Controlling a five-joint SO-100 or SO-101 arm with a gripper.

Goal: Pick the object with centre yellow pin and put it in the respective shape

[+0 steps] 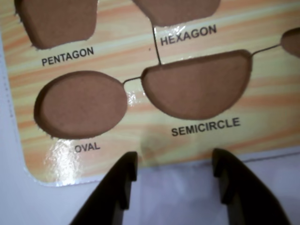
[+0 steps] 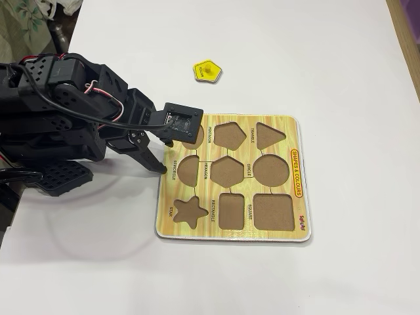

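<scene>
The object with centre yellow pin (image 2: pixel 207 71), a small flat yellow pentagon, lies on the white table beyond the board's far edge in the fixed view; the wrist view does not show it. Its respective shape is the brown pentagon cutout (image 2: pixel 230 134) (image 1: pixel 56 21) in the yellow puzzle board (image 2: pixel 298 197), labelled PENTAGON. My gripper (image 2: pixel 164 156) (image 1: pixel 176 161) hovers at the board's left edge, by the oval (image 1: pixel 82 104) and semicircle (image 1: pixel 197 84) cutouts. It is open, with nothing between its black fingers (image 1: pixel 126 173).
The board also has hexagon (image 2: pixel 228 169), triangle (image 2: pixel 270 134), circle (image 2: pixel 271 169), rectangle (image 2: pixel 231 211) and square (image 2: pixel 272 211) cutouts. The star slot is empty. The arm's black body (image 2: pixel 52 111) takes up the left of the table.
</scene>
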